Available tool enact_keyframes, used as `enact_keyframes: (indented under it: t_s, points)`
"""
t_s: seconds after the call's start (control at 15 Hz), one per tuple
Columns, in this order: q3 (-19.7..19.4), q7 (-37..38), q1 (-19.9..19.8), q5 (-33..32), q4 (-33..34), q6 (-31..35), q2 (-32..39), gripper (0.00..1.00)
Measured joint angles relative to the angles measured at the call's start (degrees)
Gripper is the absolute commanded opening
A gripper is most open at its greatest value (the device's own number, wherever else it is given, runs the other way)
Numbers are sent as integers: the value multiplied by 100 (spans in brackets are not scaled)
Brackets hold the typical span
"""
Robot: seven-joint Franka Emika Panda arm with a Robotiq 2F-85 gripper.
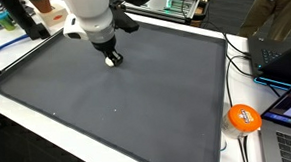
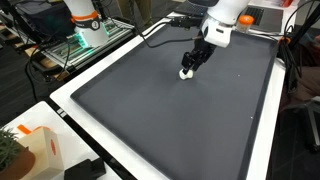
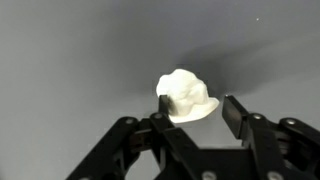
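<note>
The gripper (image 3: 197,104) stands low over the grey mat (image 1: 137,106), jaws half spread around the small white lump (image 3: 186,94) lying there (one pad seems to touch it, the other is just apart), so I judge the reach done, the firm pinch and lift not yet.

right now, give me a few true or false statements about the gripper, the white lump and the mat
1. The gripper has a finger on each side of the white lump. True.
2. The lump lies on a grey mat. True.
3. The orange thing sits on the mat. False: it lies off the mat, past its edge.
4. The jaws are shut tight with nothing between them. False: they stand apart with the lump between them.
</note>
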Motion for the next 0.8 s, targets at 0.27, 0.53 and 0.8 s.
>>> enact_keyframes:
  t_s: [0.27, 0.53, 0.8]
  points:
    - [-32, 48, 6, -9, 297, -335, 185, 12]
    - [-33, 48, 21, -11, 534, -652, 290, 0]
    - [-34, 48, 42, -15, 742, -882, 400, 33]
